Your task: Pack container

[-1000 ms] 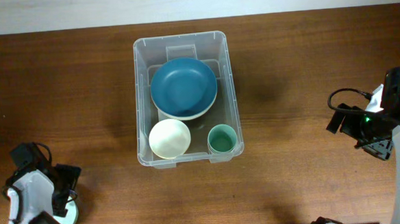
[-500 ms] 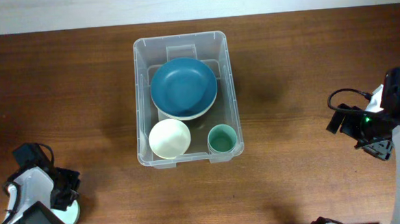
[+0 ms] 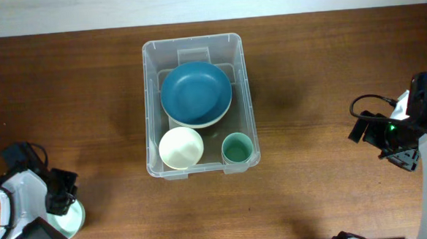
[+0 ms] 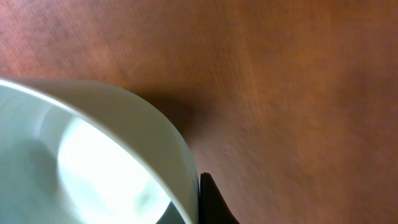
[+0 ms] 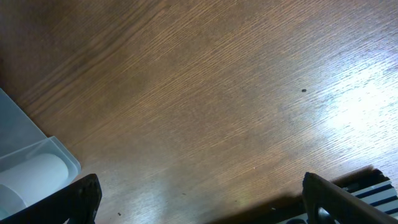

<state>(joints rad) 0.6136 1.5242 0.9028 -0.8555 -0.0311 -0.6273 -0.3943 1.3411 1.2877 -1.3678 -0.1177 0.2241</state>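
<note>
Container (image 3: 148, 101): one blue plate (image 3: 196, 91), bowl (image 3: 180, 147), cup (image 3: 236, 148) (right jaws agape, left jaws closed on a bowl).

A dark blue plate (image 3: 196, 91) rests on a pale plate (image 3: 213, 121). Just in front of them stand a cream bowl (image 3: 180, 147) and a small teal cup (image 3: 236, 147), side by side. A pale green bowl (image 3: 71, 223) is held by the left gripper far left, just above the wooden table (image 3: 306, 71).

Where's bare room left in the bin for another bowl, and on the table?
The container floor is crowded: the blue plate fills the back, the cream bowl and green cup the front, only a narrow gap between them. Bare table lies between the container and the left gripper, and between it and the right gripper.
</note>
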